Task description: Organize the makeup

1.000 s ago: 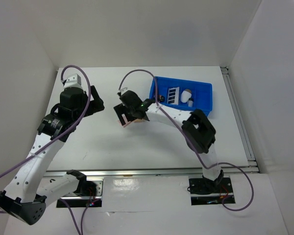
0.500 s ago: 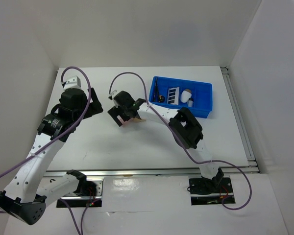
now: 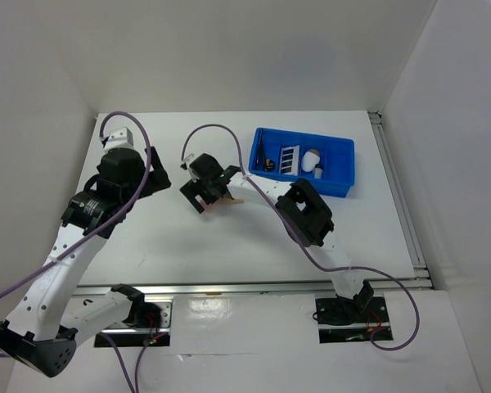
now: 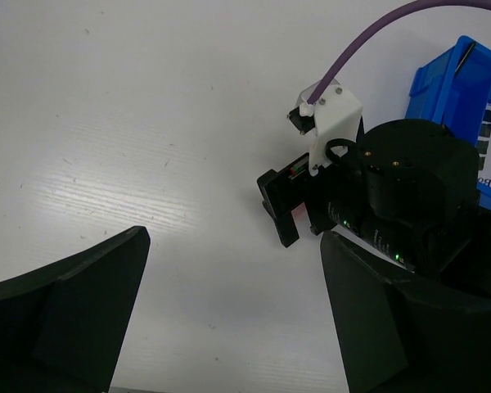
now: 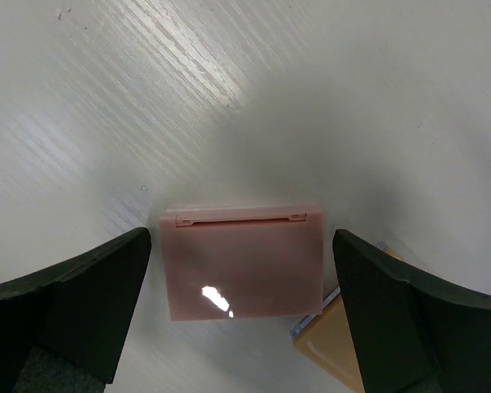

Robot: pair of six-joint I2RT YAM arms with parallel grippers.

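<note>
We log the pink compact (image 5: 244, 262) flat on the worktop (image 5: 352, 98), left of the blue tray (image 3: 344, 149). It sits centred between the spread right fingers (image 5: 74, 303), its long side running finger to finger. The left fingers (image 4: 65, 311) are spread, empty and farther off.

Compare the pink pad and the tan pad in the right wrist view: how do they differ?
The pink pad is in full view, while the tan pad is partly hidden. The pink pad sits straight in the picture; the tan pad is turned at an angle. The pink pad has a slot line along its far edge; none shows on the tan pad. Both lie on the white table.
</note>
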